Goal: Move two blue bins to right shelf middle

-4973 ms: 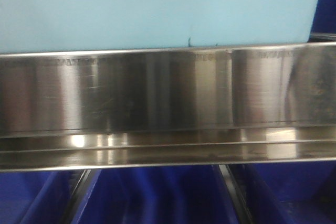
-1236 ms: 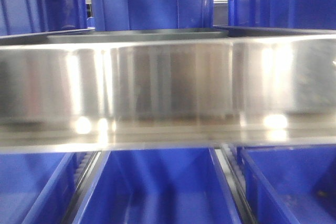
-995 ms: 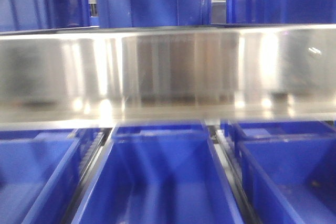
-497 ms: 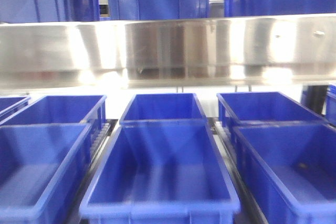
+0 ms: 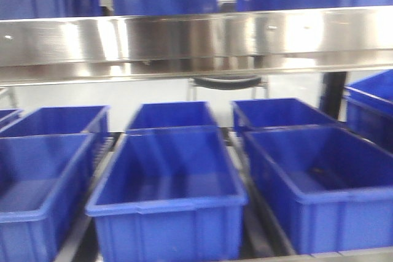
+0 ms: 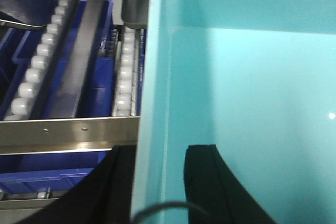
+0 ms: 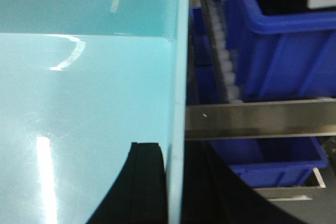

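My left gripper (image 6: 161, 153) has one black finger outside and one inside the near wall of the pale blue bin (image 6: 247, 87), closed on that wall as far as I can judge. Just left of it the wrist view shows a roller track (image 6: 126, 72) and a steel rail (image 6: 68, 129) of the shelving. In the front view the held bin does not appear at all. A steel beam (image 5: 196, 41) crosses the top of that picture, and below it dark blue bins (image 5: 166, 170) sit in rows from left to right, with more on the level above. My right gripper (image 7: 176, 156) pinches the opposite wall of the same bin the same way; beside it stands a dark blue bin and a second stretch of rail.

I judge the bin is hanging between both arms at the shelf front and not yet set down. I cannot tell which shelf or level it faces, nor whether this is the first or second bin, so at least one placement remains.

Five seconds ago the pale bin filled the upper front view, close over the beam; it has since left that view. The beam now sits higher and thinner, and the lower rows, then barely peeking in, show whole. Even half a second ago the beam was lower and the bins nearer.
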You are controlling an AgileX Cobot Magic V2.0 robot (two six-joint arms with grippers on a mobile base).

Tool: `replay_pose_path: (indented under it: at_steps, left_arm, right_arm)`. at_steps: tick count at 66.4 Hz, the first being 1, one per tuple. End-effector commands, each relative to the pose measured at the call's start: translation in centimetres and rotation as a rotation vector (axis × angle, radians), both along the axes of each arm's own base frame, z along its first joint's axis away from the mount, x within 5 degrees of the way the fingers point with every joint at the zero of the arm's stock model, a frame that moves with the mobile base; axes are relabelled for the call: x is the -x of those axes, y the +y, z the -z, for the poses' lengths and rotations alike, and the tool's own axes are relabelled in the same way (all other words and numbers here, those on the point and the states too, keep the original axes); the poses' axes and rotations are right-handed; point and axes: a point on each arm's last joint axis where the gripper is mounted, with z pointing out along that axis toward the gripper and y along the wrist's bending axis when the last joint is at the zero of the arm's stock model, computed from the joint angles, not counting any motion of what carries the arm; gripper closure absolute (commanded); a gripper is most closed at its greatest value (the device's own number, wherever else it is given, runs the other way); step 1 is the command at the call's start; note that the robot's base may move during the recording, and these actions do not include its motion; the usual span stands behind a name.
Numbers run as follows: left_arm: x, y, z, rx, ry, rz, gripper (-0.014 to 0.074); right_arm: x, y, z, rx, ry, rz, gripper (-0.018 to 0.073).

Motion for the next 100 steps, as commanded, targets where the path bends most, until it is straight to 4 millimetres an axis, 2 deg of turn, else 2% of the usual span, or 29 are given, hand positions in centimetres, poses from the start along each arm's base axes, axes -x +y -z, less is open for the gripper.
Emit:
replay_pose_path:
  at_steps: [1,100]
  left_arm:
    - [0.68,0.3,-1.42,-0.007,-0.087,0.032,0.0708]
    - [0.68,0.3,-1.42,-0.007,-0.087,0.032,0.0708]
  right_arm:
    - [0.09,-0.68,-1.31,0.023,-0.099,0.014,0.0724]
    - [0.09,-0.68,-1.31,0.023,-0.099,0.014,0.0724]
